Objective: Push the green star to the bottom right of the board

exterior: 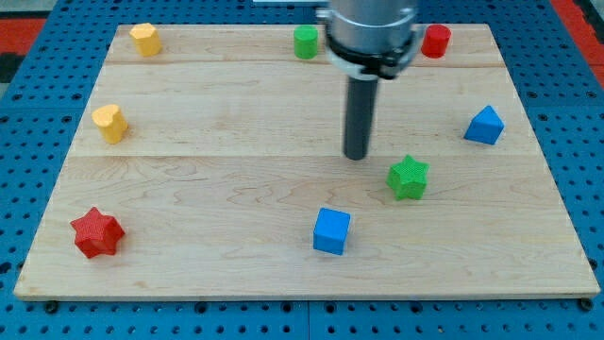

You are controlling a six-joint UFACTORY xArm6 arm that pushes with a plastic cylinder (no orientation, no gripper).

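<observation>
The green star [408,177] lies right of the board's middle, toward the view's lower right. My tip [357,155] stands on the board just up and to the left of the star, a small gap apart from it. The rod rises straight up to the arm's grey body at the view's top.
The wooden board [236,264] also carries a blue cube [331,230] below the tip, a blue block [484,126] at the right, a red star [96,232] at the lower left, a yellow block [110,123], a yellow block [144,39], a green cylinder [305,42] and a red block [436,41].
</observation>
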